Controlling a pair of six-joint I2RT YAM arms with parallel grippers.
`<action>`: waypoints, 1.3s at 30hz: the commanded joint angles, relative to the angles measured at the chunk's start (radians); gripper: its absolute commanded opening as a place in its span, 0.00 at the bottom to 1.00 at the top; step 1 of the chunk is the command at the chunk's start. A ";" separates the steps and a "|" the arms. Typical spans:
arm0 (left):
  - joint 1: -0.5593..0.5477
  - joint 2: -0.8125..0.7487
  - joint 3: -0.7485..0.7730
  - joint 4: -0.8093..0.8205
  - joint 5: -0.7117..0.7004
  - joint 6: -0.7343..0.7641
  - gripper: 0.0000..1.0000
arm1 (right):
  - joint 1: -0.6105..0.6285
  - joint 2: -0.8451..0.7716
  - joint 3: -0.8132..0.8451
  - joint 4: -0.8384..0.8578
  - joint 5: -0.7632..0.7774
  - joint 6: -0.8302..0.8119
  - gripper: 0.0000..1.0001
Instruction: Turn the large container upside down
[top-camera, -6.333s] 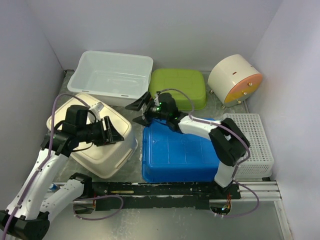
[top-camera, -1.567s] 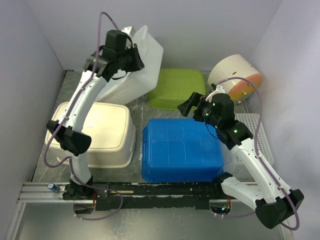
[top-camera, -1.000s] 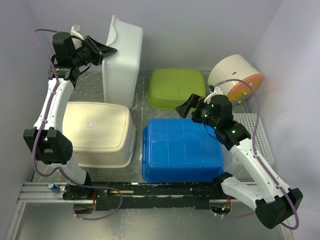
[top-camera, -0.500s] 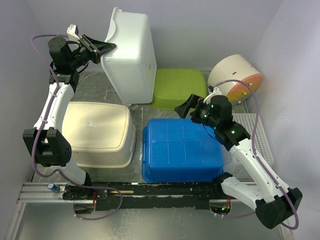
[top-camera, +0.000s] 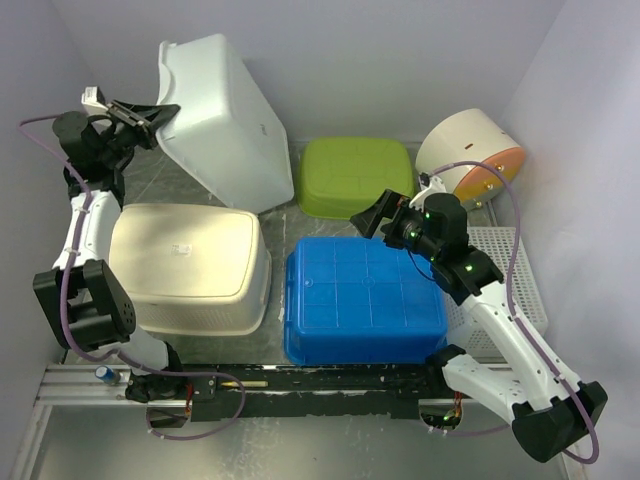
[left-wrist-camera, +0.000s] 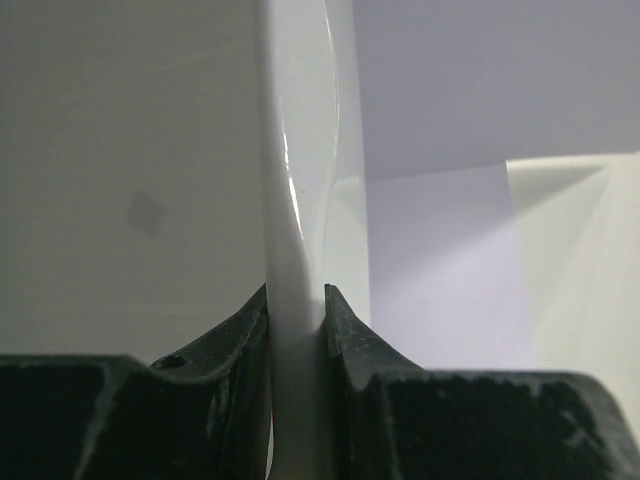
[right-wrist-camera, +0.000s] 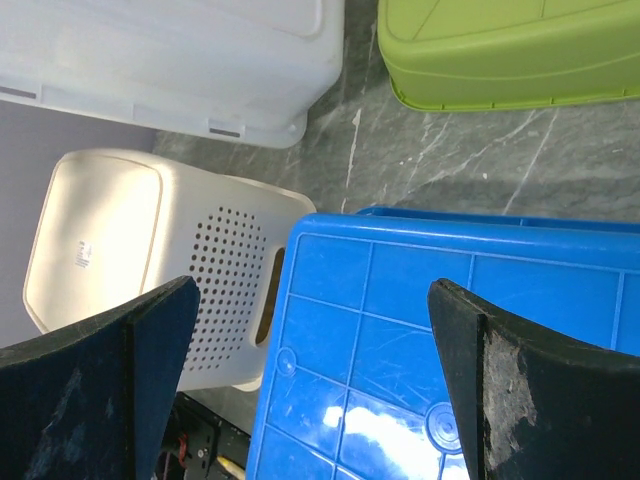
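1. Left gripper (top-camera: 138, 108): jaws narrow, clamped on the rim of the large white container (top-camera: 222, 118), which stands tilted on edge immediately to its right.
2. Cream basket (top-camera: 190, 265): inverted, below the left gripper.
3. Right gripper (top-camera: 372, 214): jaws wide, holding nothing, above the blue bin (top-camera: 362, 300).

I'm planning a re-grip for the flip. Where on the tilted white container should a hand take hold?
Probably the thin rim lip, coming from the left, where the left hand pinches it. The walls of the white container are broad, smooth and sloped, too wide for the jaws.
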 joint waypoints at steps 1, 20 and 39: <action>0.049 0.030 0.007 -0.278 0.092 0.186 0.15 | -0.004 -0.024 -0.017 0.013 -0.009 0.010 1.00; 0.133 0.186 0.484 -1.184 -0.249 0.976 0.99 | -0.004 -0.013 -0.031 0.045 -0.047 0.033 1.00; -0.138 0.106 0.722 -1.370 -0.843 1.163 0.99 | -0.004 0.005 -0.060 0.082 -0.080 0.047 1.00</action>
